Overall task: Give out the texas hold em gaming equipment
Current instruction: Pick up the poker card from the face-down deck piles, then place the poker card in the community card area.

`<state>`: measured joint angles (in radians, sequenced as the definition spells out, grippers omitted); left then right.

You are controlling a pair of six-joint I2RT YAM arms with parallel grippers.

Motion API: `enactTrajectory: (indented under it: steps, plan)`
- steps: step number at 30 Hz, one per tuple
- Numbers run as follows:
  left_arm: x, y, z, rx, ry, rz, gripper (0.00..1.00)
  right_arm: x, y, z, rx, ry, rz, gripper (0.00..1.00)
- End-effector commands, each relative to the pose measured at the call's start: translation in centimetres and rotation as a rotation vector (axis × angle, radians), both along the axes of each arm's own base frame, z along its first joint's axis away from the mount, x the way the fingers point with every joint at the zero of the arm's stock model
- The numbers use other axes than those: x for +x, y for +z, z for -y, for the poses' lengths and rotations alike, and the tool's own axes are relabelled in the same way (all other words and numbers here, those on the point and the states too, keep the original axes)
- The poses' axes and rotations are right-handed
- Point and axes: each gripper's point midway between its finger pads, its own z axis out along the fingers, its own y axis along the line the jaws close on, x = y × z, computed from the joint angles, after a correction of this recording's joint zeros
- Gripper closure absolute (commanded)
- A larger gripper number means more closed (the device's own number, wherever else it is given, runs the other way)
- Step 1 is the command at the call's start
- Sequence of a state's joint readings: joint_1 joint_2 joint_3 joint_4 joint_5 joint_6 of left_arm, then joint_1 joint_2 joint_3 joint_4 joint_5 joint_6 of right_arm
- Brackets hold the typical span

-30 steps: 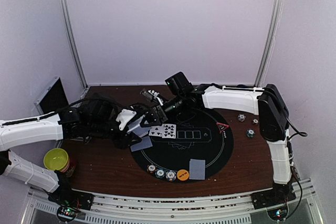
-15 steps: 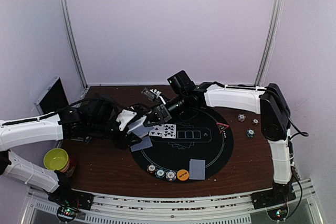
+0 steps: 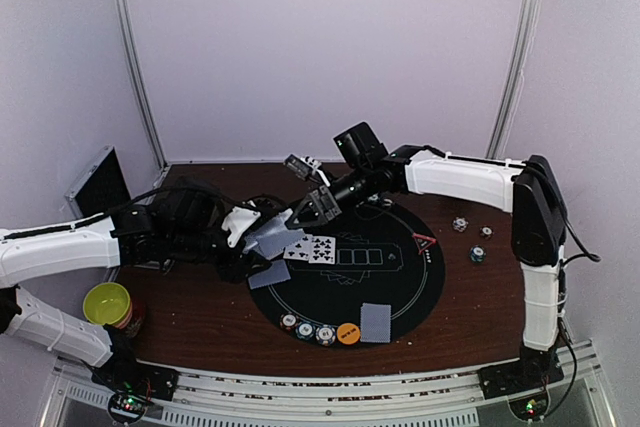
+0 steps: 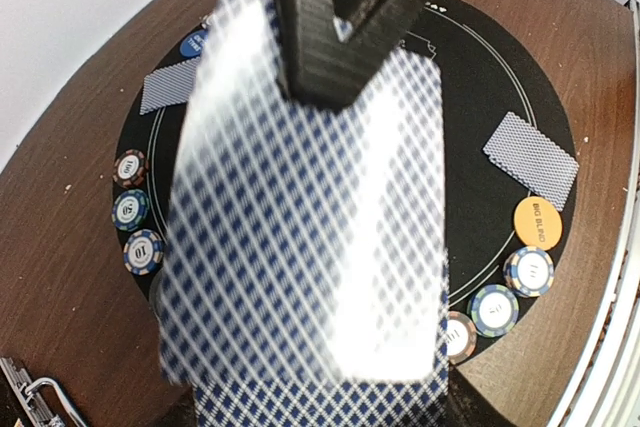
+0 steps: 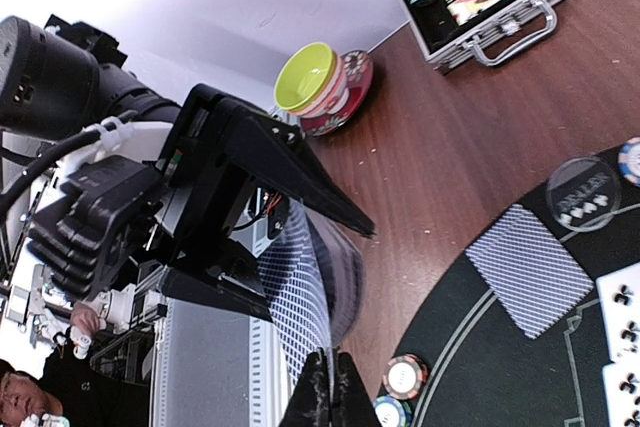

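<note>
A grey-blue-backed card (image 4: pixel 310 207) lifts off the top of the deck (image 4: pixel 300 409). Its far edge is nipped by the right gripper (image 4: pixel 322 67), whose fingers are pressed tight together on it. The card is blurred in the left wrist view, so whether its near edge is apart from the deck is hard to tell. The left gripper (image 3: pixel 258 247) clamps the deck from both sides, jaws wide apart, over the left rim of the black round mat (image 3: pixel 400 292). Face-up club cards (image 3: pixel 310 248) lie on the mat just beside both grippers. Striped chips (image 3: pixel 305 329) and an orange button (image 3: pixel 348 333) sit at its near edge.
</note>
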<state>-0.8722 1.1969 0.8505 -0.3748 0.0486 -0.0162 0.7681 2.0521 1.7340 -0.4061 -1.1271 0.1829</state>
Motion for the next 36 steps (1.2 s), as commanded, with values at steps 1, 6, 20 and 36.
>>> enactTrajectory:
  steps: [1, 6, 20, 36]
  plan:
    - [0.3, 1.4, 0.7, -0.042, -0.013, 0.038, 0.41, 1.8, 2.0, 2.5, 0.002, -0.058, 0.055, 1.00]
    - [0.3, 1.4, 0.6, -0.040, -0.008, 0.039, 0.41, 4.5, 1.8, 5.3, -0.067, -0.147, 0.133, 1.00]
    - [0.5, 1.8, 0.4, -0.044, 0.006, 0.052, 0.41, 13.6, -4.9, 16.3, -0.832, -0.392, 0.755, 1.00]
    - [0.5, 2.0, 0.3, -0.048, 0.010, 0.059, 0.41, 12.9, -10.1, 15.7, -1.258, -0.216, 1.174, 1.00]
